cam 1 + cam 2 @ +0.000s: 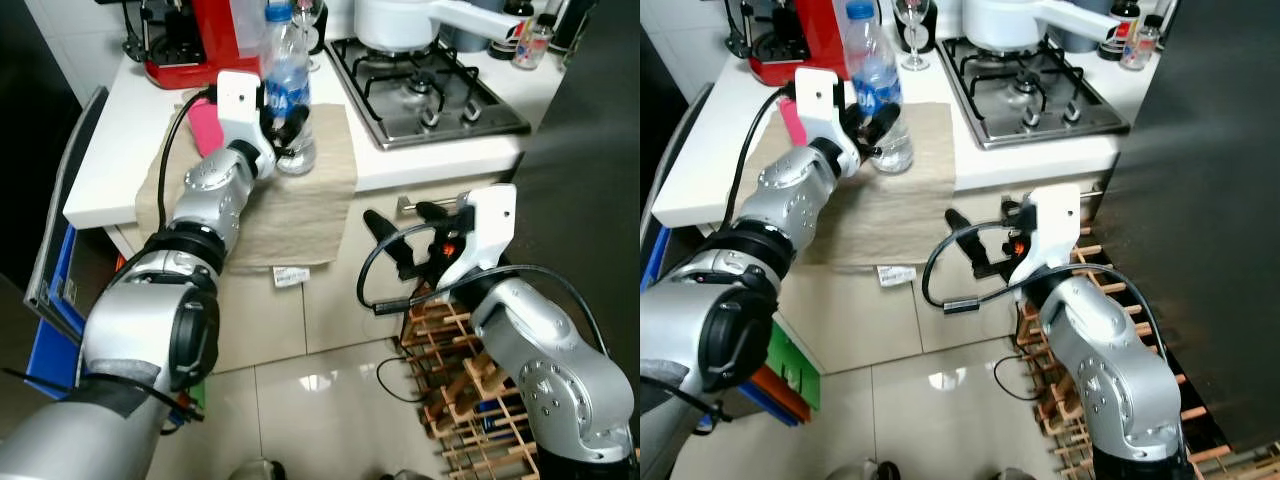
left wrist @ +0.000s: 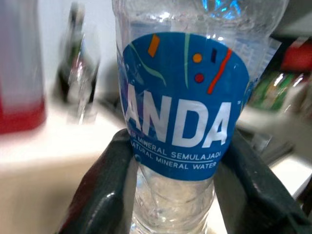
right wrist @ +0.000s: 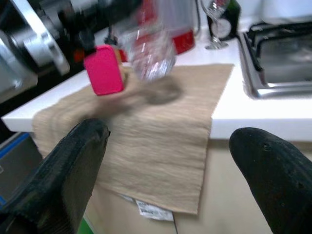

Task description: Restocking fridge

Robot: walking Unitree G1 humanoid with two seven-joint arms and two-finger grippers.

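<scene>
Upper centre of frame: I've left gripper (image 1: 283,128) jaws clamped around water bottle (image 1: 288,90) at counter (image 1: 110,150), ready for fridge; right gripper (image 1: 400,245) jaws apart, idle.

The water bottle (image 2: 183,112) wears a blue label (image 2: 181,105) with big white letters "ANDA" (the start of the word is cut off by the bottle's curve). Beneath, in small white print, run "MINERAL SEMULAJADI" and "NATURAL MINERAL WATER".

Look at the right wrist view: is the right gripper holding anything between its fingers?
No. The right gripper is open with nothing between its fingers, hanging in front of the beige cloth off the counter edge.
</scene>
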